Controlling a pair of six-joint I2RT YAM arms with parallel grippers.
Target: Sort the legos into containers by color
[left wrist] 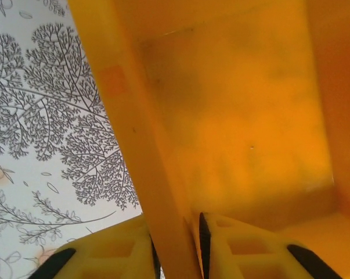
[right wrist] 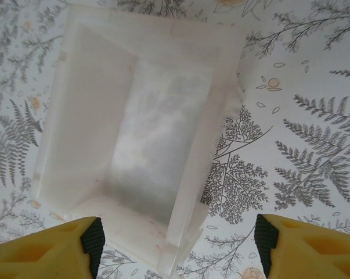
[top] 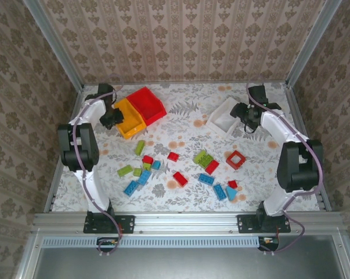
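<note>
Pincers at the bins
My left pincer clamps the yellow bin by its wall; my right pincer gapes empty at the white bin; legos lie scattered mid-tabletop.

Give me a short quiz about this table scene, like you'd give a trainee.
1. True or false: the left tool grips a wall of the yellow plastic bin.
2. Which bin lies under the open right tool? A) red B) the white plastic bin C) yellow
3. What colour is the hollow square frame brick?
Key: 1 true; 2 B; 3 red.
</note>
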